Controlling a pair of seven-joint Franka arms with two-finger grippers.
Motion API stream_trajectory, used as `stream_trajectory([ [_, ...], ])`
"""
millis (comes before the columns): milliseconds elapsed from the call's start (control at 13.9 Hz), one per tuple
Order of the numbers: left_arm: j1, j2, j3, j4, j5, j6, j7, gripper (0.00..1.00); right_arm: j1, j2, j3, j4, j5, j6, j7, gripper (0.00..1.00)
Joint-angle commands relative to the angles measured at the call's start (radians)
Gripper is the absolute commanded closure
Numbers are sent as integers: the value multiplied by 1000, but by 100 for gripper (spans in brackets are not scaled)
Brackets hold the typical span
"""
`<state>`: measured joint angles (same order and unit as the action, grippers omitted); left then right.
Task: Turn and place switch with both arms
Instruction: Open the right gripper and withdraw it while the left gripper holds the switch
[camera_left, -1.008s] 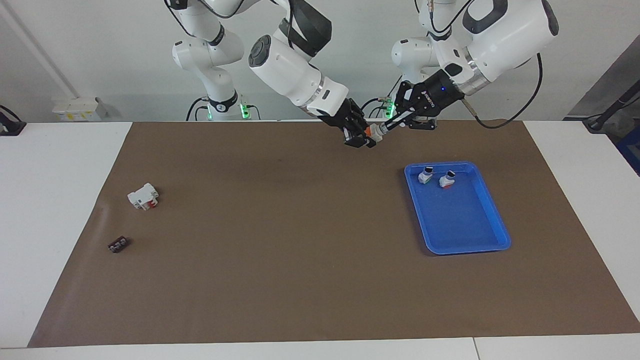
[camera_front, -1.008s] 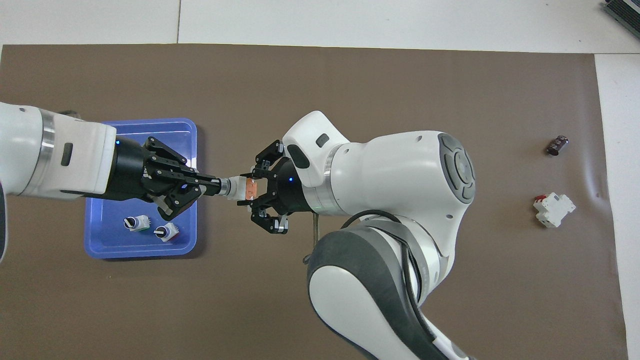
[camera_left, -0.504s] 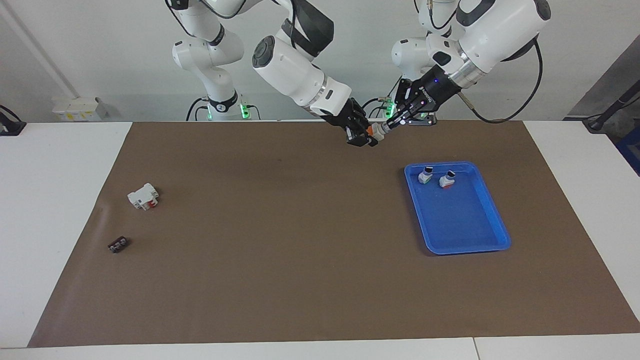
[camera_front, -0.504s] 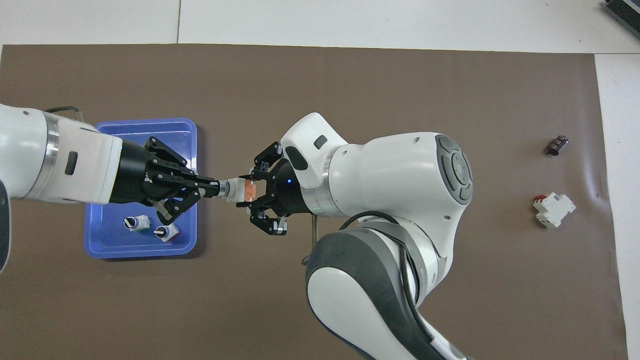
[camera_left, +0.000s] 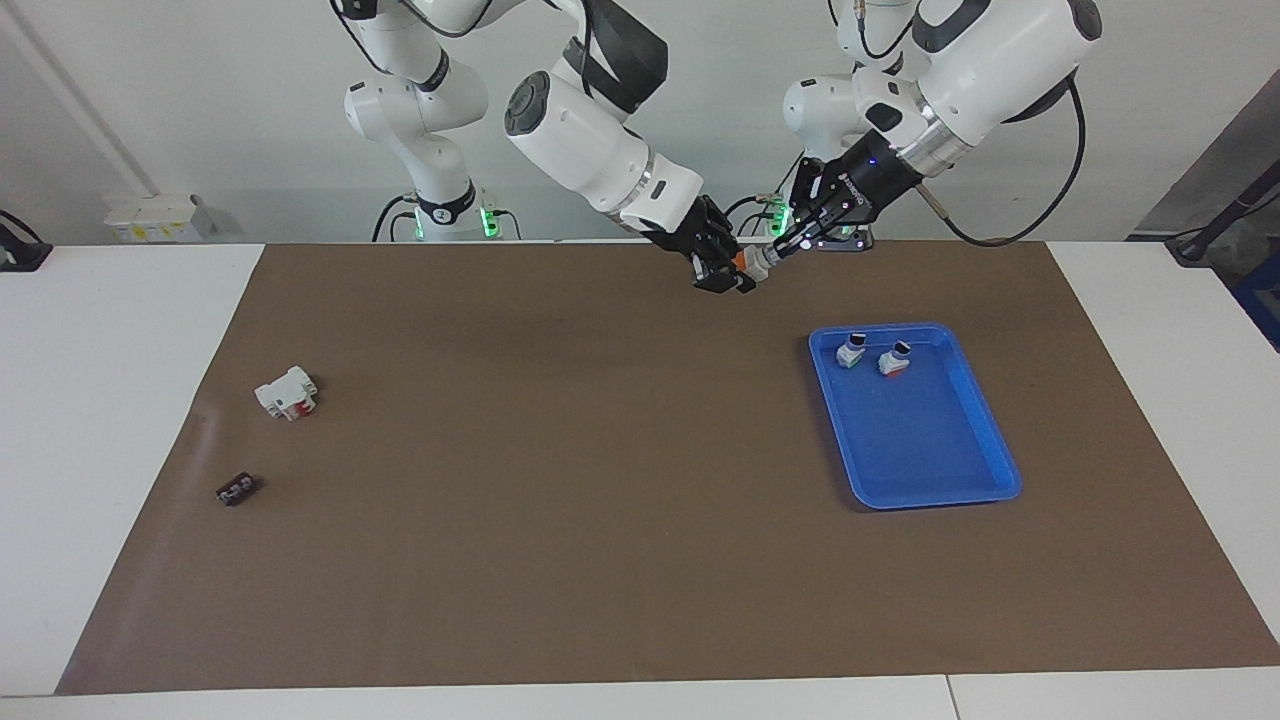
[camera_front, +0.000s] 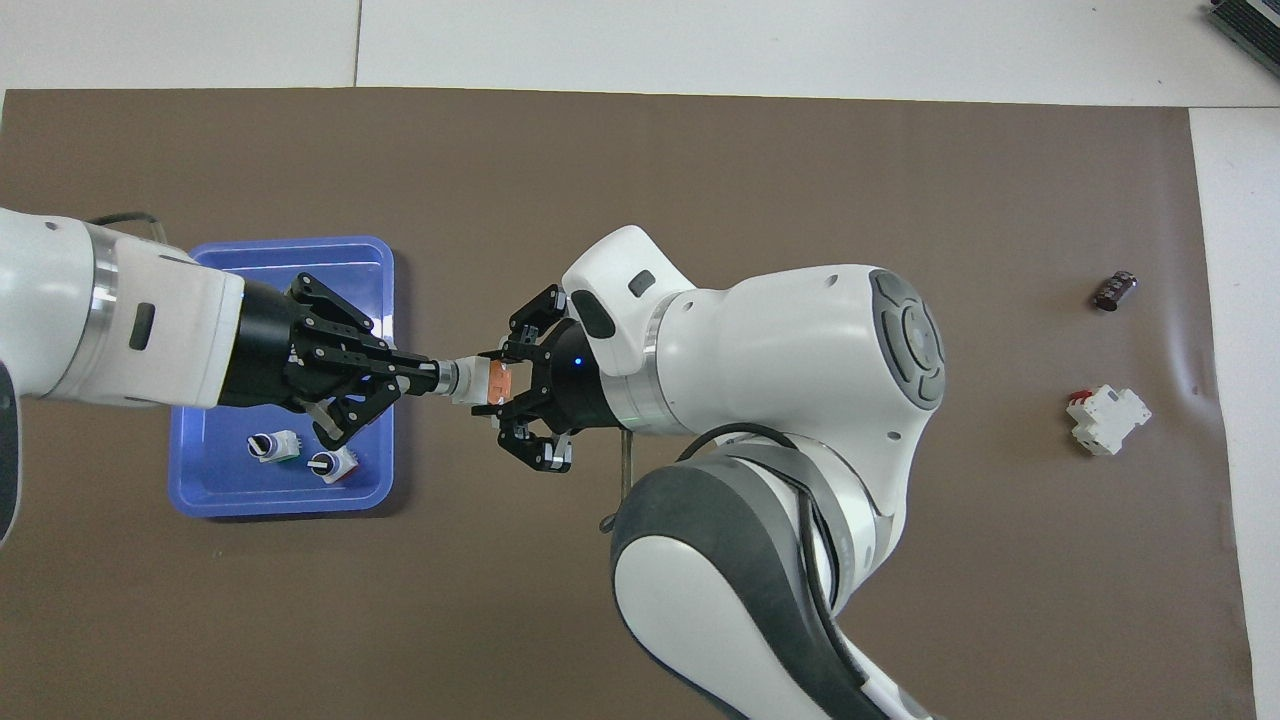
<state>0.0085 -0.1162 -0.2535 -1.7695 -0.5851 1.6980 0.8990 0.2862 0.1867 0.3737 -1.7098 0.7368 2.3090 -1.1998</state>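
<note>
Arms: two white jointed arms, both raised over the brown mat (camera_left: 600, 520) on the tabletop (camera_left: 120, 330), their tips meeting in the air.
Switch (camera_left: 752, 262): one, white body with an orange end, held off the mat between the two claws, over the strip of mat beside the blue tray (camera_left: 985, 440) toward the right arm's end of the tabletop.
Left claw (camera_left: 775, 250): reaches in across the tray; its fingers are drawn together on the knob end of the switch.
Right claw (camera_left: 728, 275): its fingers are closed against the orange end of the switch.
Blue tray: one, toward the left arm's end of the tabletop.
Like switches: two, both lying in the tray at its end nearer to the robots; a green-ended piece (camera_left: 851, 351) and a red-ended piece (camera_left: 893, 360), just beside each other.
White blocky part (camera_left: 287, 392): one, with red on it, well apart from the tray toward the right arm's end of the tabletop.
Small dark part (camera_left: 237, 489): one, near the blocky part and farther from the robots than the tray's near end.
</note>
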Motion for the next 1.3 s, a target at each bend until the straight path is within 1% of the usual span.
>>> stream_trajectory([
  [0,15,-49,6,-74,64,-61,34,100,-36,-33,-12,10,-7,24,69,0],
  [288,15,-49,10,-74,65,-61,34,100,-42,-46,-19,-7,-7,23,77,0],
  [360,15,-49,10,-76,65,-55,29,100,-65,-46,-21,-8,-8,21,75,0],
  [504,13,-51,7,-77,137,-44,-15,100,-120,-46,-21,-13,-10,20,75,0],
  [576,11,-59,6,-93,149,-38,-105,100,-151,-46,-22,-20,-31,23,77,0],
  [648,13,-65,5,-113,153,-23,-215,100,-178,-44,-22,-22,-101,23,77,0],
  [720,14,-72,6,-131,157,-17,-230,100,-206,-41,-21,-22,-159,21,78,0],
  [864,18,-82,6,-163,180,-8,-227,100,-238,-39,-24,-22,-220,33,116,0],
  [936,18,-82,6,-169,221,11,-213,100,-260,-38,-25,-21,-276,33,203,0],
  [1081,18,-82,6,-183,275,22,-187,100,-288,-33,-22,-16,-448,23,401,0],
  [1153,19,-82,10,-215,289,75,-145,100,-280,-33,-24,-17,-518,21,476,0],
  [1225,24,-82,7,-241,336,166,-39,100,-282,-35,-24,-17,-599,20,565,0],
])
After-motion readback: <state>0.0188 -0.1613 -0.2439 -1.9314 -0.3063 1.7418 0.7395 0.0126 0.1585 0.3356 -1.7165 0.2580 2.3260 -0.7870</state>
